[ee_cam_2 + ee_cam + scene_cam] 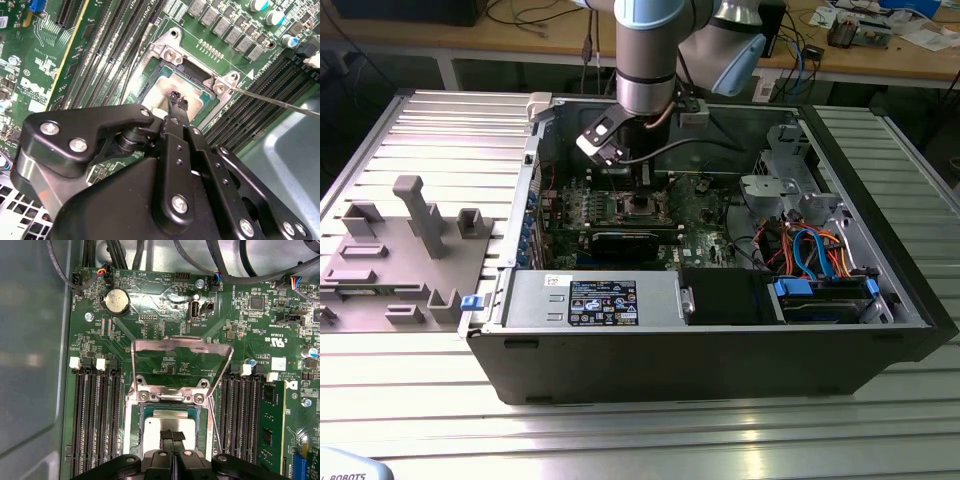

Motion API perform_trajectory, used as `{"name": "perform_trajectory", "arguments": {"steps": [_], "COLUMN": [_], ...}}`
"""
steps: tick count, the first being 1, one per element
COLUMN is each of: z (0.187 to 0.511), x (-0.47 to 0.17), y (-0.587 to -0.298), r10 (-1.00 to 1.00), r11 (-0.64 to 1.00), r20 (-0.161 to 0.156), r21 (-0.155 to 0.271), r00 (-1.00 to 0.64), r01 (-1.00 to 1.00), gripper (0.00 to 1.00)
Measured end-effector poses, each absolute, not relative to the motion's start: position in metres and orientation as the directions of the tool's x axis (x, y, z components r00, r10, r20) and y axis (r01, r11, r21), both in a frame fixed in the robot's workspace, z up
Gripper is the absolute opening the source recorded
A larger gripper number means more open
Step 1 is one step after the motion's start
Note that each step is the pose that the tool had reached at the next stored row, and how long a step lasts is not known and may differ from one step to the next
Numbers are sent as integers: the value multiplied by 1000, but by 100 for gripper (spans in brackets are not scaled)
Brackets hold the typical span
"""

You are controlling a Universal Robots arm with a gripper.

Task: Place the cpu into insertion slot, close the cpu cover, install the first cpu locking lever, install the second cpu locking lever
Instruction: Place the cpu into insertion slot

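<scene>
Lying on its side on a ribbed silver metal counter (620,430), a black open computer case (670,350) fills the middle of the exterior view. Along its near wall sits a silver power-supply box (525,300) bearing a black-and-white printed label (603,301). Blue and orange cables (815,248) crowd the compartment toward the exterior view's right. A grey moulded fixture block (415,215) rests on the counter at the exterior view's left, and a second, wooden counter (520,40) strewn with wires runs across the upper edge. Inside the case lies a green motherboard (165,320) printed with white lettering, carrying a round silver coin battery (116,301) and long black memory slots (97,420). The square, silver-rimmed insertion slot (132,425) sits between those banks, under the arm in the exterior view (646,207). The flat silver-grey cpu (154,430) lies seated in it, also seen in the second wrist view (162,85). The thin silvery cpu cover (182,343) stands swung up off the slot, apart from the cpu. A thin metal lever rod (280,102) juts free beside the slot. The black two-fingered pincer (172,436) has its fingers pressed together, gripping nothing, its tip at the cpu's top face (177,100).
</scene>
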State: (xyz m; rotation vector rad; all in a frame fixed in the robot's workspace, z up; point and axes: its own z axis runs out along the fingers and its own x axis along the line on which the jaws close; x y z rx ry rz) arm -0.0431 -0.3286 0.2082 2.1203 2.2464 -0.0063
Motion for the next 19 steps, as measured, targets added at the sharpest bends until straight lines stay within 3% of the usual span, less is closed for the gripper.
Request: {"name": "perform_trajectory", "arguments": {"steps": [19], "z": [215], "x": [-41], "y": [-328], "r10": [997], "r11": [67], "r20": [-41], "r21": [33], "r00": [-66], "r01": [997], "gripper": [11]}}
